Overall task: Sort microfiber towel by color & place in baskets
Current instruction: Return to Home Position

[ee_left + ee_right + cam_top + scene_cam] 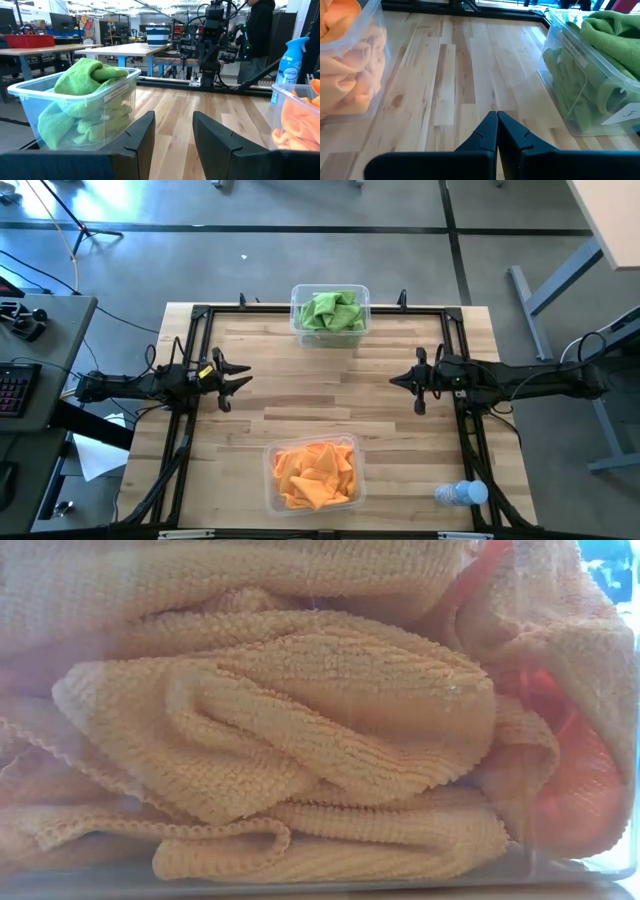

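Note:
Lime green towels (331,310) lie heaped in the clear basket (298,322) at the table's far edge. Orange towels (317,473) fill the clear basket (272,478) at the near edge; the low view shows them pressed against that basket's wall (300,760). My left gripper (243,378) hangs open at the table's left side, above the wood, with nothing between its fingers (172,145). My right gripper (396,379) hangs shut at the right side, fingertips together (497,120), holding nothing.
A blue spray bottle (461,494) stands near the table's near right corner. Bare wood (330,395) lies between the two baskets and both grippers. A black frame (200,315) runs round the table's edges. A person stands beyond the table in the left wrist view (260,30).

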